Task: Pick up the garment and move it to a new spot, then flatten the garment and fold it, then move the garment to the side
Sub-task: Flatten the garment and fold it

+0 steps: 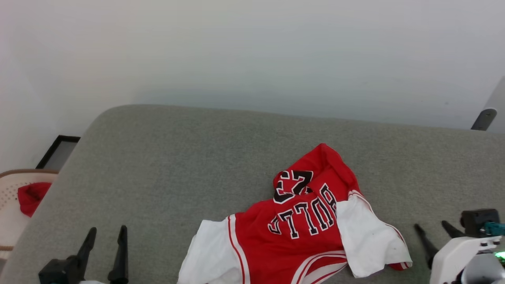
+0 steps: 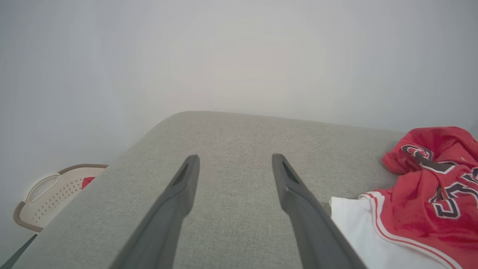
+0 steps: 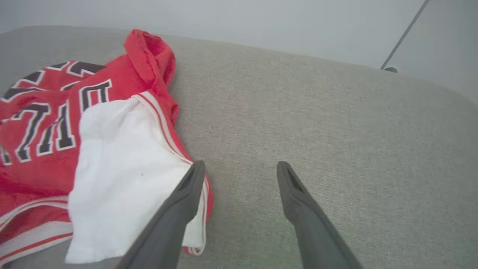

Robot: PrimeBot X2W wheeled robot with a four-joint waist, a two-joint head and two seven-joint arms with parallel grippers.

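Observation:
The garment (image 1: 303, 232), a red jersey with white sleeves and black lettering, lies crumpled on the grey cushioned surface (image 1: 177, 157) near its front edge, right of centre. It also shows at the right of the left wrist view, garment (image 2: 422, 201), and at the left of the right wrist view, garment (image 3: 74, 149). My left gripper (image 1: 105, 236) stands open at the lower left, well clear of the cloth; left gripper (image 2: 235, 164) holds nothing. My right gripper (image 1: 432, 227) is open just right of the white sleeve; right gripper (image 3: 241, 170) has its left finger over the sleeve hem, empty.
A cream perforated basket (image 1: 12, 205) with red cloth in it stands off the surface's left edge, also seen as the basket (image 2: 48, 198). A dark frame (image 1: 59, 152) lies on the floor beside it. A grey post (image 1: 483, 118) rises at the far right. A pale wall lies behind.

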